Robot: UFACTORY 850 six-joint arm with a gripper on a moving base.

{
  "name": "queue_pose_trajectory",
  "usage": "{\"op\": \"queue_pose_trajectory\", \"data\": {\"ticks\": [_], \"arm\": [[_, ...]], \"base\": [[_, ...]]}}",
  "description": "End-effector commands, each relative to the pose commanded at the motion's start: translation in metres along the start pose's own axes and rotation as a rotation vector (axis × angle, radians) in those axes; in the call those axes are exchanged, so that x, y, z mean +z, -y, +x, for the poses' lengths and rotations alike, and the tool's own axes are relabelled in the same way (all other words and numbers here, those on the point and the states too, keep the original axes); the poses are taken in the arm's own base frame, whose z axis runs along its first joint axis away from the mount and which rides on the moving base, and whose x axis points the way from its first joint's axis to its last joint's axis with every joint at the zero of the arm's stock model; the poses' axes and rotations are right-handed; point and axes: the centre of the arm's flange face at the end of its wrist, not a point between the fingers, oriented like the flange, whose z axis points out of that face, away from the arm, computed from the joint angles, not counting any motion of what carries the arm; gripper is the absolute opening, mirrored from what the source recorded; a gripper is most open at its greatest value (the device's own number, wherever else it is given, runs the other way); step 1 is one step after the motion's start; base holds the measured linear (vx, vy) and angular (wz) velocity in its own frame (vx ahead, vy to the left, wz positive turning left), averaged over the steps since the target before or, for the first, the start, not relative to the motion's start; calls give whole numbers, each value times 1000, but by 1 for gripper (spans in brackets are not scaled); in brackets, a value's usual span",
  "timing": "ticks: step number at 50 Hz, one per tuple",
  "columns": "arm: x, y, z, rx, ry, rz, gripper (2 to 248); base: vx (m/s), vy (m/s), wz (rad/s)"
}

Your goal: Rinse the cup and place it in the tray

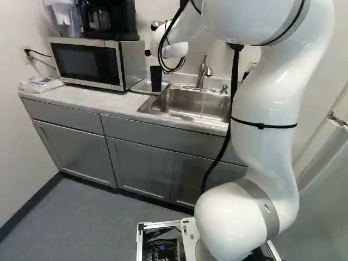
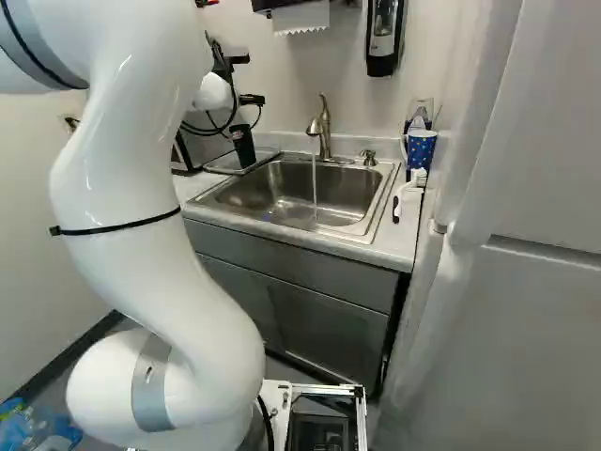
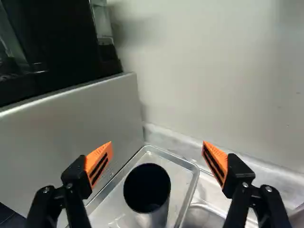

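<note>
Base views: diffuse light fills the room brightly; soft highlights mark the curved arm and glare streaks the steel sink, while the cabinets and floor appear dimmer. Wrist view: a soft-edged shadow falls on the pale wall; the tray carries patchy reflections, and the cup's interior is nearly black.

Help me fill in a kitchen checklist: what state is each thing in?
Black cup: standing mouth up
Metal tray: holding the black cup
Gripper: open, not touching the black cup
Faucet: water running
Blue patterned cup: upright
Microwave: door shut
Cabinet doors: shut
</note>
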Motion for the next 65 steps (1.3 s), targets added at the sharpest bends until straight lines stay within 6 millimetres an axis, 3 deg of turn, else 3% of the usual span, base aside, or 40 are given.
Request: {"op": "queue_pose_trajectory", "data": {"ticks": [65], "arm": [[-38,-68,62,18,-38,-108,247]], "base": [[0,0,0]]}}
